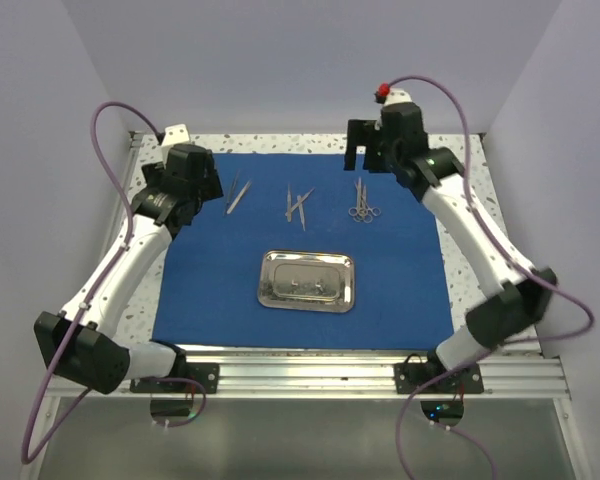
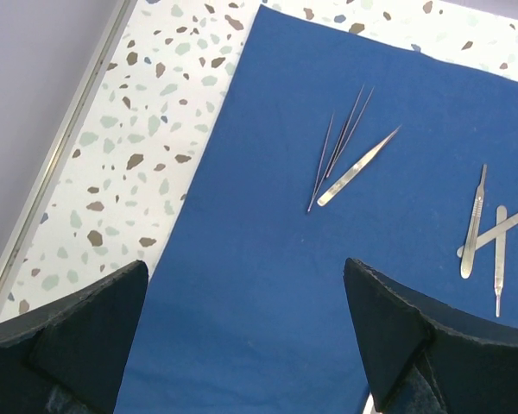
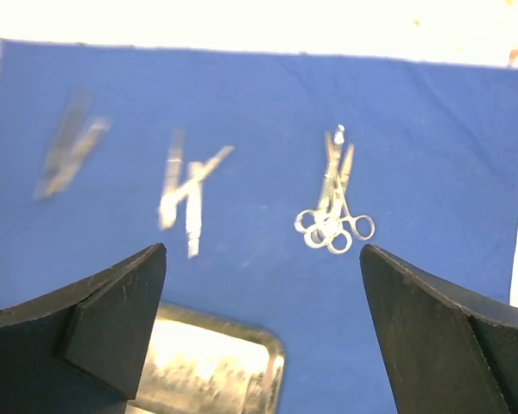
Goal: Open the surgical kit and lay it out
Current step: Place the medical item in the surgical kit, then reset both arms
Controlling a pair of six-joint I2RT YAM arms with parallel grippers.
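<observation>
The royal-blue cloth (image 1: pixel 400 290) lies spread flat on the table. The steel tray (image 1: pixel 264 283) sits at its middle. Along the far part lie thin tweezers (image 1: pixel 237 193), crossed flat handles (image 1: pixel 298 205) and ringed scissors and forceps (image 1: pixel 362 207). My left gripper (image 1: pixel 202 185) hangs open and empty over the cloth's far left, short of the tweezers (image 2: pixel 350 159). In the left wrist view it (image 2: pixel 246 285) holds nothing. My right gripper (image 1: pixel 363 150) is open and empty above the cloth's far edge. In the right wrist view it (image 3: pixel 263 259) looks down on the scissors (image 3: pixel 332 220) and tray (image 3: pixel 211 366).
The speckled tabletop (image 2: pixel 129 129) shows as a strip left of the cloth, with a metal rail (image 2: pixel 60 147) at the table's edge. Grey walls close in the back and sides. An aluminium rail (image 1: pixel 310 375) with the arm bases runs along the near edge.
</observation>
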